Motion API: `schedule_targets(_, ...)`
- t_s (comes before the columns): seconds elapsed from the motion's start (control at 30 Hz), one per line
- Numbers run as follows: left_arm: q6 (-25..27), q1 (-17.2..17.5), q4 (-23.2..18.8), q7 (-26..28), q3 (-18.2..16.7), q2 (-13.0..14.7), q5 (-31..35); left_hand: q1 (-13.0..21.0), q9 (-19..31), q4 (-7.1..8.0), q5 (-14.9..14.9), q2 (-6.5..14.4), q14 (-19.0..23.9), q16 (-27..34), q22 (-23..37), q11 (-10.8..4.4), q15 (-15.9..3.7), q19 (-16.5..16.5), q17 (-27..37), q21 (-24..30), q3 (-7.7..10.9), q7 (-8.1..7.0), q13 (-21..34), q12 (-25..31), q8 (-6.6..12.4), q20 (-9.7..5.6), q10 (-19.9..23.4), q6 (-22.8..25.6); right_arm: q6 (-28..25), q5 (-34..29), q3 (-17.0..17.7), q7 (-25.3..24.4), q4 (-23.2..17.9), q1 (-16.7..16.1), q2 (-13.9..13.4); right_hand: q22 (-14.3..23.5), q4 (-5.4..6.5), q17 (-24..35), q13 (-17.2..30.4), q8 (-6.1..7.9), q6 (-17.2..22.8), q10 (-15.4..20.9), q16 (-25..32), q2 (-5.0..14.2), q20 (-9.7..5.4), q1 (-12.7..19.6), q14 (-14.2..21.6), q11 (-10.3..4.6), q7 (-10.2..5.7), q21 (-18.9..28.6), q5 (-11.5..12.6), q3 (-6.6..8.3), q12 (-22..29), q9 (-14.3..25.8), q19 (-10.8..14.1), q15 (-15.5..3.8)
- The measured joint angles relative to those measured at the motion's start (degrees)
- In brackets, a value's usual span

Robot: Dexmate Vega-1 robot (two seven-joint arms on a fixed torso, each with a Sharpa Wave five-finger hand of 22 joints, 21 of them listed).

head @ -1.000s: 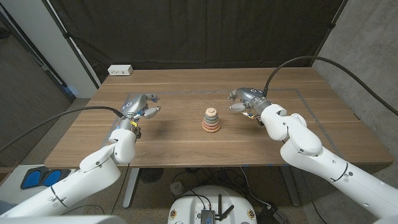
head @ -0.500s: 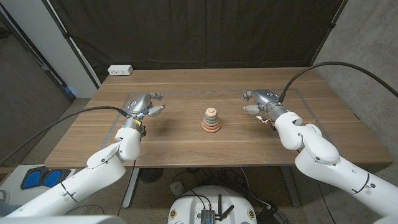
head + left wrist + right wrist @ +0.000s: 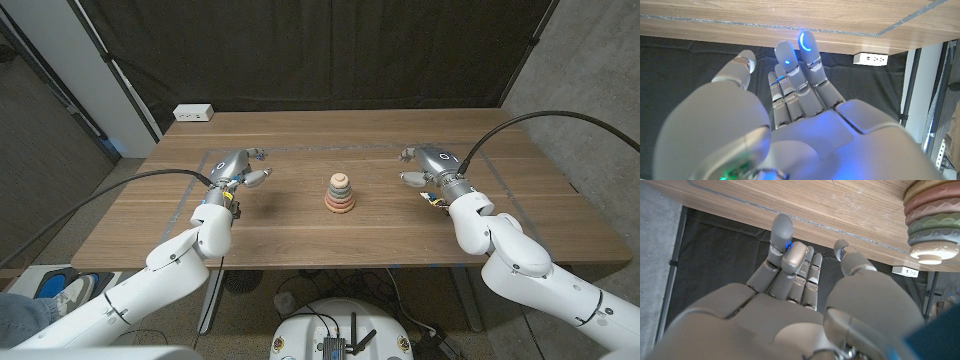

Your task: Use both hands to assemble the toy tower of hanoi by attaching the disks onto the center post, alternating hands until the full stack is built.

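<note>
The toy tower (image 3: 340,193) stands at the table's middle, several pastel disks stacked on its post, widest at the bottom; its edge shows in the right wrist view (image 3: 932,230). My left hand (image 3: 238,167) hovers to the tower's left, fingers apart, holding nothing. In the left wrist view its fingers (image 3: 795,85) reach out straight and empty. My right hand (image 3: 430,165) hovers to the tower's right, fingers spread, nothing in it. The right wrist view shows its fingers (image 3: 790,265) stretched out bare.
A white power strip (image 3: 193,113) lies at the table's far left corner, also visible as a power strip (image 3: 869,59) in the left wrist view. Tape lines (image 3: 300,148) mark a rectangle on the wooden table (image 3: 320,230). A dark curtain hangs behind.
Both hands have moved, the left drifting slightly right toward the tower, the right moving outward to the right. The tower has not moved.
</note>
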Motion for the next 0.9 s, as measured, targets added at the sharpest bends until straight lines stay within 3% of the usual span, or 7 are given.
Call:
schedule_targets(0.33,1.8,1.2,-1.6,0.6,0.3,-0.3,0.8,0.0,0.0,0.16,-0.1,0.0,-0.5,0.0,0.0,0.08,0.10,0.0,-0.3,0.0,-0.15,0.11,0.0,0.0,0.00,0.00,-1.4,-1.3,-0.6,1.2,0.6,-7.4,2.8,-2.3,0.3,-0.1,0.00,-0.3,0.5,-0.29,-1.4,-1.5,-0.4,0.00,0.00,0.0,-0.7,-0.21,-0.27,0.0,0.0,0.00,-0.7,0.2,0.0,0.11)
schedule_targets(0.53,2.0,1.6,-1.7,1.2,0.5,-0.8,0.8,0.0,0.0,0.07,-0.2,0.0,-0.5,0.0,0.0,0.19,0.10,-0.3,-0.3,0.0,-0.55,0.17,0.0,0.0,0.00,0.31,-1.6,-1.9,-0.7,1.6,0.7,-9.7,4.2,-3.0,0.3,-0.2,0.00,-0.3,0.8,-0.49,-2.0,-2.4,-0.4,-0.89,0.15,0.9,-1.6,-0.52,-0.51,-0.3,0.0,0.00,-1.2,0.2,-0.2,0.52)
schedule_targets(0.9,1.0,1.7,0.2,3.1,1.3,-2.4,0.5,0.0,0.0,0.07,-0.2,0.0,-0.5,0.0,0.0,0.19,0.10,-0.3,-0.5,0.0,-0.55,0.11,-0.3,0.2,0.00,0.31,-1.6,-1.9,-1.0,3.2,0.8,-13.4,6.0,-4.1,-0.7,-0.2,0.00,-0.6,0.8,-0.68,-2.0,-2.5,-0.9,-0.70,0.33,0.7,-2.1,-0.59,-0.51,-0.4,0.0,-0.01,-1.2,0.0,-0.3,0.63)
